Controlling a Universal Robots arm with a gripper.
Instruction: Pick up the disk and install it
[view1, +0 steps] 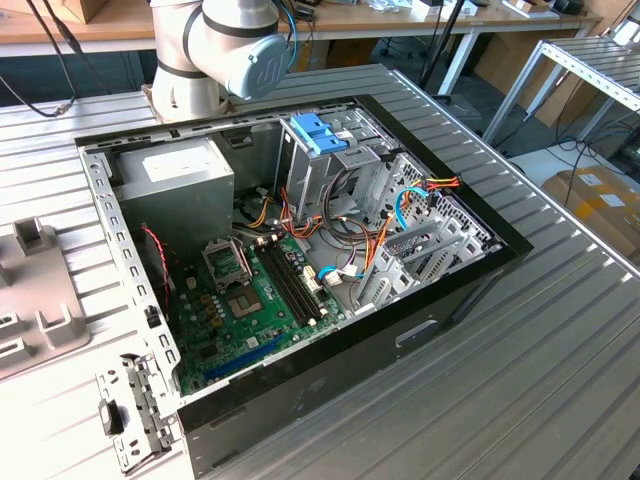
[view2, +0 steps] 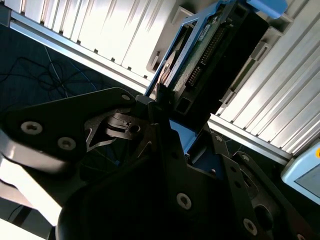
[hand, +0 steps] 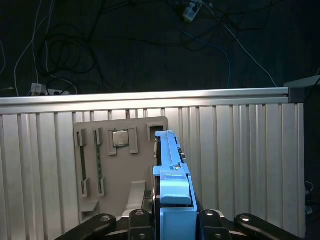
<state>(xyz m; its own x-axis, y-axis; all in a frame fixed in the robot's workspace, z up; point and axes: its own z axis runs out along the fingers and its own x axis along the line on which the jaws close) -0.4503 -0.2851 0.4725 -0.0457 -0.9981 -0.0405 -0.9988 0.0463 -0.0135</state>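
In both wrist views my gripper (hand: 174, 217) is shut on the disk (hand: 171, 165), its dark fingers (hand: 141, 216) pressing both sides of the bright blue carrier. The disk stands on edge with its blue end tab nearest the first wrist camera. In the second wrist view the disk (view2: 220, 45) shows its dark body, a green circuit edge and the blue frame beyond the gripper (view2: 165, 115). It is over the grey holder tray (hand: 100, 150) on the ribbed table. Whether it touches the tray I cannot tell.
The open computer case (view1: 470, 270) lies on the ribbed metal table (view1: 560, 380), with a light-blue latch block (view1: 320, 132) on its drive cage, a grey power supply (view1: 175, 180) and the motherboard (view1: 250, 300). The grey tray (view1: 40, 300) at the exterior view's left holds a processor (hand: 120, 138).
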